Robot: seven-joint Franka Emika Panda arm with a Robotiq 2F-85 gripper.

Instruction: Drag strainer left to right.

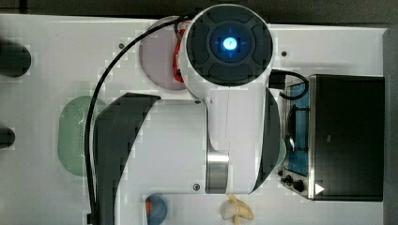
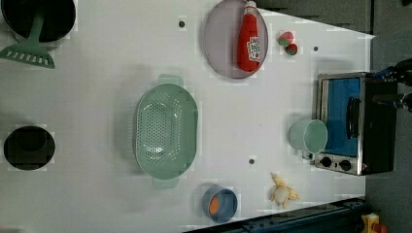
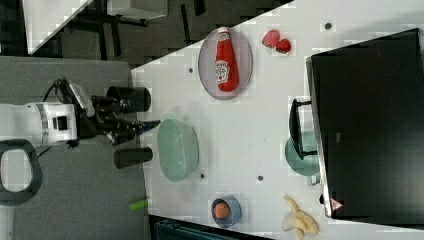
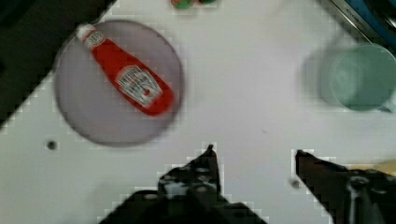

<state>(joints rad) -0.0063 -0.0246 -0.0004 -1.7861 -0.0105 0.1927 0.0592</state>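
White matte tabletop (image 2: 107,87).

Top view: arm's glossy white shell covers frame centre; pale mint-green perforated plastic oval strainer (image 1: 72,136) pokes out at centre left.

Left view: strainer (image 2: 166,131) sits mid-frame, holes dotting the basin, small tabs at both ends. Red ketchup bottle (image 2: 249,36) lies on flat grey-mauve plate (image 2: 218,39), top centre.

Right view: black gripper (image 3: 142,125) at left centre, high up and well clear of strainer (image 3: 177,149), not holding it.

Wrist view: fingers spread apart, nothing between them; solid mint mug (image 4: 362,77) upper right.
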